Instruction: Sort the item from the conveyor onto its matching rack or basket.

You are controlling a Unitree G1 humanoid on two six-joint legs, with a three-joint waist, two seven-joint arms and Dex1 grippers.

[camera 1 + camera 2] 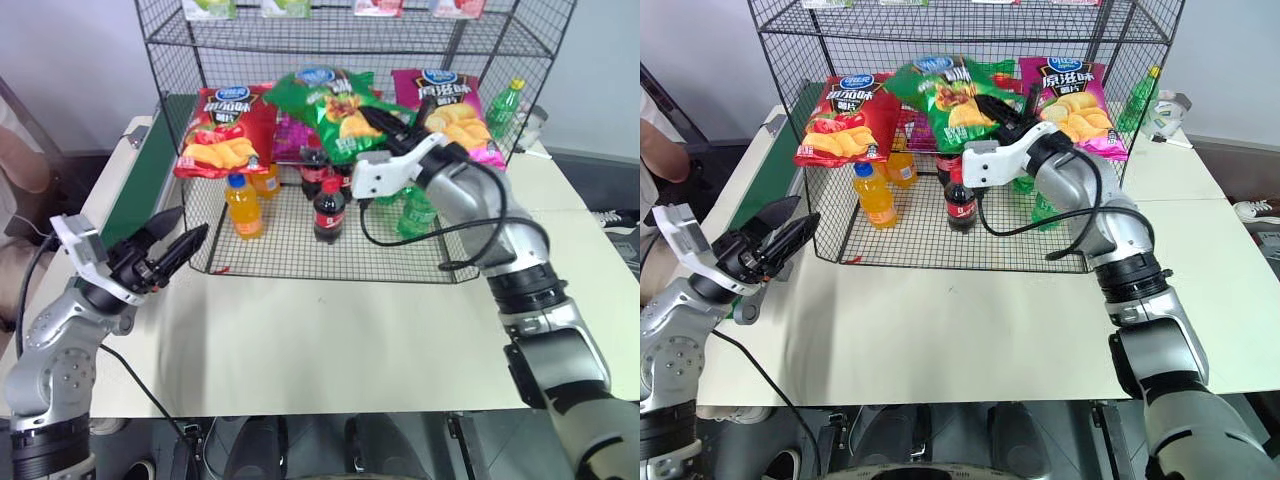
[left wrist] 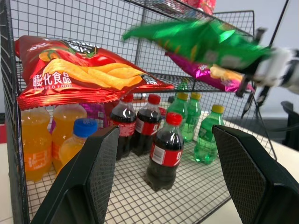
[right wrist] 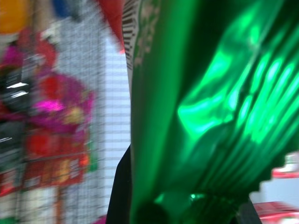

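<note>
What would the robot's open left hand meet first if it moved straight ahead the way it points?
Probably the cola bottle at the front of the rack's lower shelf, which stands between the left hand's fingers in the wrist view. Depth is uncertain; the rack's wire edge may come first.

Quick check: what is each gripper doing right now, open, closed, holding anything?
Left gripper: open, holding nothing, beside the rack.
Right gripper: shut on the green crisp bag, at the rack's middle tier.
</note>
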